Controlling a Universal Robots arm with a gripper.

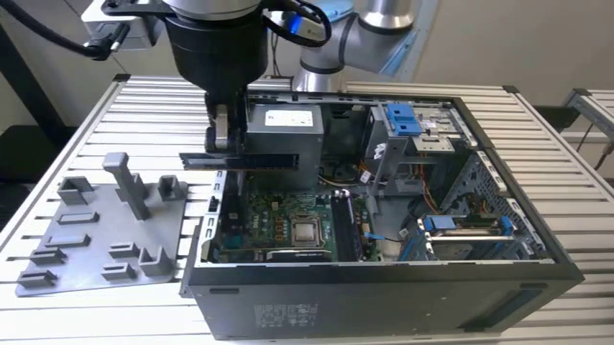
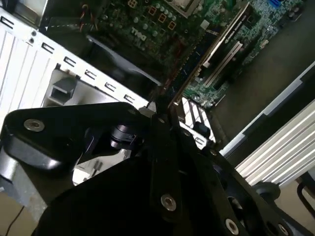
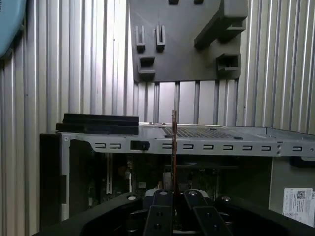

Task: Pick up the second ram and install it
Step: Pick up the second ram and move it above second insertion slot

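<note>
The black pincer is clamped on the second ram, a thin dark circuit-board stick, level above the open black computer case on the slatted metal bench.

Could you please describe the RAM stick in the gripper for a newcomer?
Find the open black computer case on the slatted table. Above its wall on the exterior view's left, the black gripper is shut on a thin dark circuit-board stick. Unlike the upright posts of the grey tray, it hangs level in mid-air.

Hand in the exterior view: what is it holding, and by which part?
The hand pinches the second ram by its upper long edge, near mid-length.
</note>
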